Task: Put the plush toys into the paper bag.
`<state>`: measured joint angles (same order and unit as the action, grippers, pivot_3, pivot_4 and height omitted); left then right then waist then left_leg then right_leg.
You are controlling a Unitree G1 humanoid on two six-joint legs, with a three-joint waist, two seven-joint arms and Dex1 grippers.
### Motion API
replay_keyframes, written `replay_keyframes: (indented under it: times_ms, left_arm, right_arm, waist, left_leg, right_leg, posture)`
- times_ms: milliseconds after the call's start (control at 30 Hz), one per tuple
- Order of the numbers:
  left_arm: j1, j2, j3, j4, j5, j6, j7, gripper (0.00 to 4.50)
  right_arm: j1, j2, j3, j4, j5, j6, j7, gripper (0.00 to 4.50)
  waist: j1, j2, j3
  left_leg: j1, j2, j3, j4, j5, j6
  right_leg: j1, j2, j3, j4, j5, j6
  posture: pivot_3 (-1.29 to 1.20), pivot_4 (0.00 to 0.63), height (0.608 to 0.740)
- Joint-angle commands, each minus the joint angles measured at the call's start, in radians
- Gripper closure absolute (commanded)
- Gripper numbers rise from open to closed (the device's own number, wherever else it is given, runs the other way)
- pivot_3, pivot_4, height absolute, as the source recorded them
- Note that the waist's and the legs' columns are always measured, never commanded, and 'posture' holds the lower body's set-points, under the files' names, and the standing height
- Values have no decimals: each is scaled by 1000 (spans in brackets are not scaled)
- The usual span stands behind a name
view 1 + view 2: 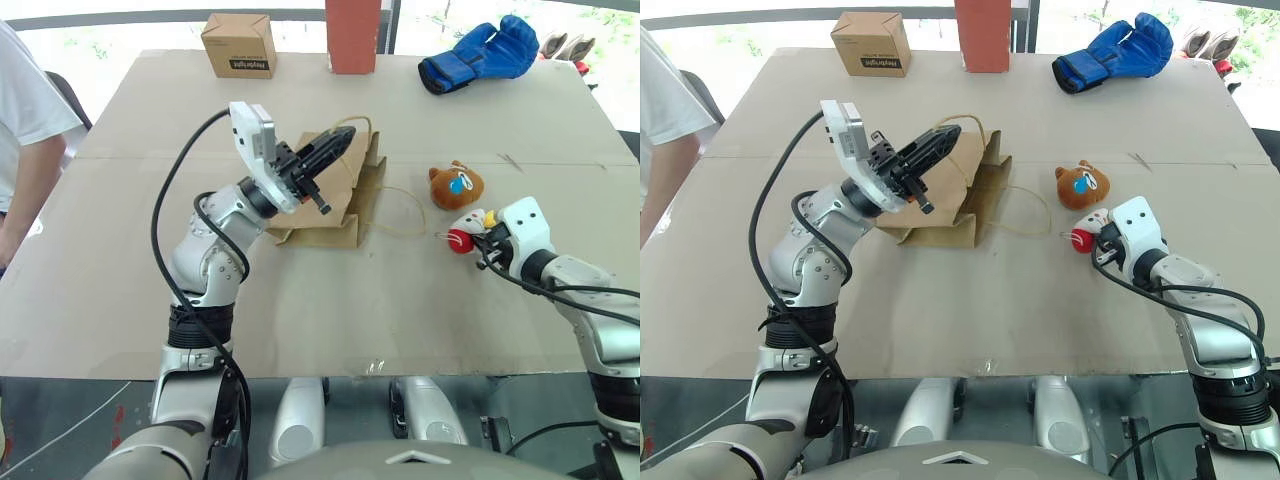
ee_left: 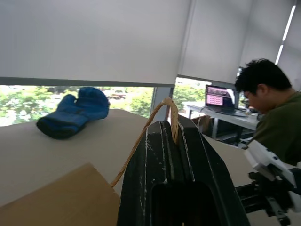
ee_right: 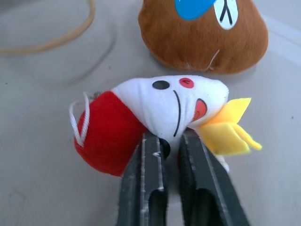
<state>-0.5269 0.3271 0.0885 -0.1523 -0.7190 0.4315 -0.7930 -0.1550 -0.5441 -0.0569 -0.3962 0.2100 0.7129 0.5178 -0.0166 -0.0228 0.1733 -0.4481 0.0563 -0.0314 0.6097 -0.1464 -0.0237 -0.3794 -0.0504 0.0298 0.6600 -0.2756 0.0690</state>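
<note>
Head views: paper bag [image 1: 335, 200] lying on worktop [image 1: 120, 250]; left end effector [image 1: 325, 160] raised above it, clenched on bag handle [image 2: 170, 109]. Bear head [image 1: 456, 185] beside white toy [image 1: 466, 232]. Right wrist view: right end effector [image 3: 171, 141] pinching white toy on worktop, bear just beyond.

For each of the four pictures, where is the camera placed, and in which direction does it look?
Left eye, right eye: on the head, looking forward and down at the table; both arms show, and the paper bag.
Left wrist: along the left gripper, shut on the bag's handle, toward the boxing glove and a person.
Right wrist: along the right gripper, shut on the white toy; brown bear behind.
Shared: the head views also show both toys.
</note>
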Motion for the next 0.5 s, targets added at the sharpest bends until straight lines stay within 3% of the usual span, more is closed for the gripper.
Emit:
replay_keyframes:
  times_ms: [33, 233, 500]
  left_arm:
    - [6, 33, 6, -59, -47, 32, -48, 4500]
    - [-3, 35, -6, -44, -44, 40, -66, 4500]
    - [-27, -2, -15, -35, -41, 37, -42, 4500]
  right_arm:
    - [-46, 20, -45, -126, 104, -64, 59, 4481]
    - [-169, 30, 42, -125, 89, -63, 43, 4481]
    - [-310, 125, 310, 61, -78, -119, -1, 4481]
  waist:
    - [-1, 1, 1]
    - [3, 2, 2]
    - [3, 2, 2]
  left_leg:
    - [0, 0, 0, 0, 0, 0]
    - [0, 0, 0, -1, 0, 0]
    - [-1, 0, -1, -1, 0, 0]
  right_leg:
    - [0, 0, 0, 0, 0, 0]
    - [-1, 0, 0, 0, 0, 0]
    - [-1, 0, 0, 0, 0, 0]
  posture:
    - [0, 150, 740]
    - [0, 150, 740]
    - [0, 150, 740]
